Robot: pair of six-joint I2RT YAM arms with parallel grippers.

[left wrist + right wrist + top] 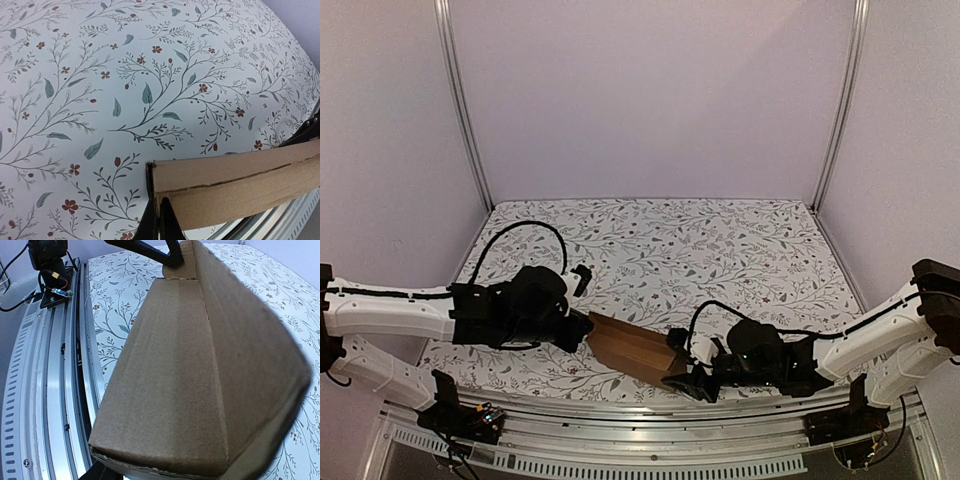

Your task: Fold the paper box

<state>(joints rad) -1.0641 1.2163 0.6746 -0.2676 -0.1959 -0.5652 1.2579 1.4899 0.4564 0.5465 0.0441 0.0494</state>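
Low over the tabletop's (540, 368) near edge, the right gripper (682, 378) clasped one end of the paper box (632, 349). The left gripper (584, 329) pinched the far end. The sides appeared folded into a narrow carton, with the end closures seemingly left to do.

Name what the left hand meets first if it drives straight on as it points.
The paper box: the left hand is clamped on its end. Beyond it, probably the right hand, though depth is unclear.
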